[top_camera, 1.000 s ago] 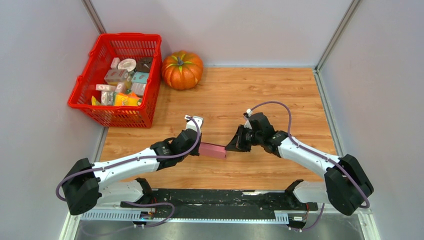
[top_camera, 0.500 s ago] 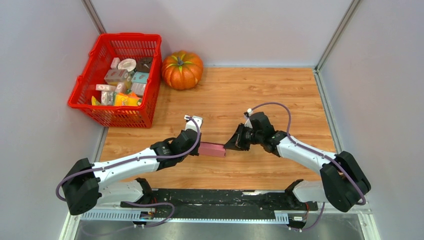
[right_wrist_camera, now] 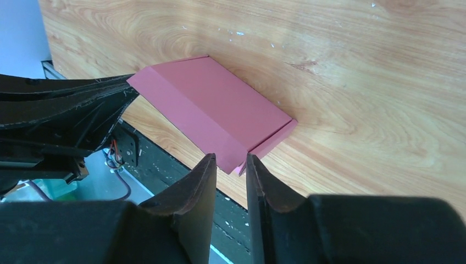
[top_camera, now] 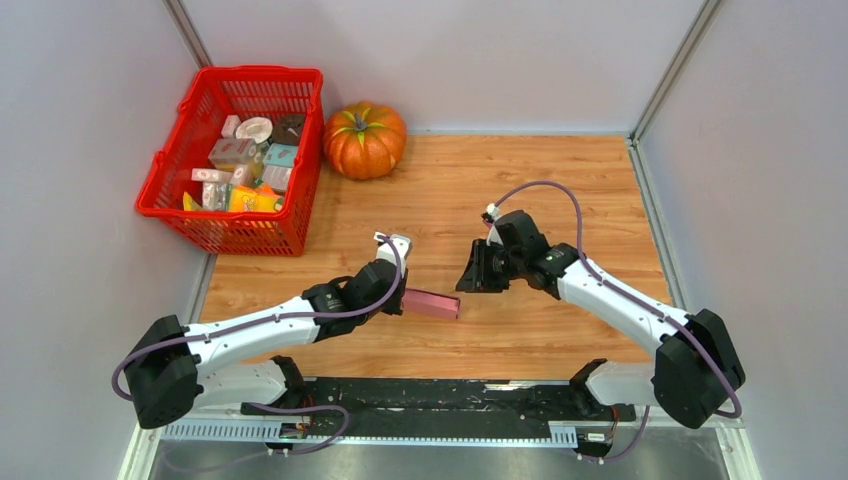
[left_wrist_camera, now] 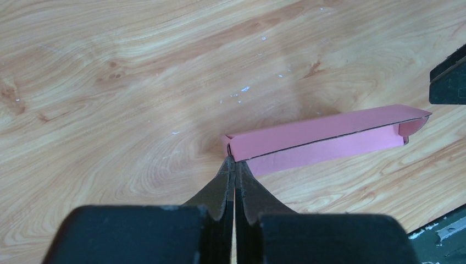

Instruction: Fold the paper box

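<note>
Over the table point(top_camera: 560, 180), left hand point(left_wrist_camera: 234, 164) pinches the paper box point(left_wrist_camera: 324, 137); right hand point(right_wrist_camera: 231, 158) slightly parted, empty.

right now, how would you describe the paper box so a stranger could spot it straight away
On the wooden table, look toward the near edge, mid-width. The paper box is pinched at one end by the left hand, apart from the right hand. It is plain pink and slim, unlike the printed packages in the red basket.

red basket point(top_camera: 250, 232), pumpkin point(top_camera: 364, 140) block far-left corner, bare tabletop point(top_camera: 530, 185) to pumpkin's right
</note>
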Tool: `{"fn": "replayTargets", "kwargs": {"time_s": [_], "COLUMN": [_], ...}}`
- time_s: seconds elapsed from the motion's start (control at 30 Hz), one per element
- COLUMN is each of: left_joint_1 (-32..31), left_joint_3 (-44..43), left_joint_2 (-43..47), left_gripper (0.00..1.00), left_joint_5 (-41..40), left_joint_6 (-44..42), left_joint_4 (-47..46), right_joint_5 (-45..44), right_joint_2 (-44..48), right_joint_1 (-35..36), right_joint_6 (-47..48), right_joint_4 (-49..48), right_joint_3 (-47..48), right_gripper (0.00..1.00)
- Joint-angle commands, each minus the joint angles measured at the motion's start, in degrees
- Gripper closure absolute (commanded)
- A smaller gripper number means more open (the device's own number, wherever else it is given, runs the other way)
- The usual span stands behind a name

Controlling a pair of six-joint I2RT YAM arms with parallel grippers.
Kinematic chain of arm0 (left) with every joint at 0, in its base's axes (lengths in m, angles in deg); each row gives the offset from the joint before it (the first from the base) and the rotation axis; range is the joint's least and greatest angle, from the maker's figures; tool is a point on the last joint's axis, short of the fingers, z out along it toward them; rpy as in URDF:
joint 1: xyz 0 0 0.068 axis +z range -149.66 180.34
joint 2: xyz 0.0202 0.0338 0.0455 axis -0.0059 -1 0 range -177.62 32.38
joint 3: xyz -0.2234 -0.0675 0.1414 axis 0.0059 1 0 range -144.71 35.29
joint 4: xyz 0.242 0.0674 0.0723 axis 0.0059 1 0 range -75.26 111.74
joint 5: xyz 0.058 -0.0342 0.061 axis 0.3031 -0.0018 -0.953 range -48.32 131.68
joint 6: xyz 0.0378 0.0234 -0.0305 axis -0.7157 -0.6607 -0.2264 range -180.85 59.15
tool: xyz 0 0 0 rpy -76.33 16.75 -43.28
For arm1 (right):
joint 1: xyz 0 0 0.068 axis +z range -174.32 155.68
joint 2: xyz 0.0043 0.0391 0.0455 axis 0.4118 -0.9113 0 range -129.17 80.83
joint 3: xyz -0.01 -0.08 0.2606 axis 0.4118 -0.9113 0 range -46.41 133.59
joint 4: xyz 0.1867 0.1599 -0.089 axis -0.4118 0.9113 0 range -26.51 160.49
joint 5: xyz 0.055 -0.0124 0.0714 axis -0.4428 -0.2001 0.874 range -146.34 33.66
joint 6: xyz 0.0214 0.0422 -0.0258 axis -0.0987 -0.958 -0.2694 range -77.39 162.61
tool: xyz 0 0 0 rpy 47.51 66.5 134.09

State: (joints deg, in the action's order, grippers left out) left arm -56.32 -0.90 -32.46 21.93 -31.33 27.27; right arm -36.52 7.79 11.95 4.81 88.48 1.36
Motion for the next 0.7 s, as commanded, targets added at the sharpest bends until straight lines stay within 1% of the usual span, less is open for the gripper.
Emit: {"fn": "replayTargets", "kwargs": {"time_s": [0.0,0.07,0.1,0.13,0.27,0.4,0.43,0.67], "left_joint_1": [-0.6,-0.6,-0.6,-0.6,-0.6,-0.6,-0.6,-0.6], "left_joint_3": [-1.3,-1.5,-1.5,-1.6,-2.0,-2.2,-2.1,-1.5], "left_joint_2": [-0.8,-0.7,-0.8,-0.8,-1.4,-1.4,-1.4,-0.6], "left_gripper": [1.0,1.0,1.0,1.0,1.0,1.0,1.0,1.0], "left_joint_5": [2.2,2.1,2.1,2.0,2.3,2.3,2.3,2.1], "left_joint_6": [0.5,0.6,0.6,0.7,1.0,0.9,0.9,1.0], "left_joint_4": [1.9,2.1,2.2,2.2,2.1,2.3,2.4,2.7], "right_joint_5": [-3.3,-3.3,-2.9,-2.6,-5.3,-7.0,-7.0,-10.7], "right_joint_2": [-0.2,0.1,0.2,0.4,-0.3,-1.3,-1.6,-3.1], "right_joint_1": [1.1,1.8,2.0,2.5,5.1,6.8,7.2,8.1], "right_joint_6": [4.2,4.9,4.9,4.8,4.5,4.0,3.8,4.8], "right_joint_4": [3.2,3.7,3.8,3.9,5.5,5.5,5.2,7.1], "right_joint_3": [3.4,3.6,3.5,3.3,4.2,4.5,4.6,5.6], "right_gripper": [0.72,0.7,0.68,0.62,0.61,0.66,0.69,0.8]}}
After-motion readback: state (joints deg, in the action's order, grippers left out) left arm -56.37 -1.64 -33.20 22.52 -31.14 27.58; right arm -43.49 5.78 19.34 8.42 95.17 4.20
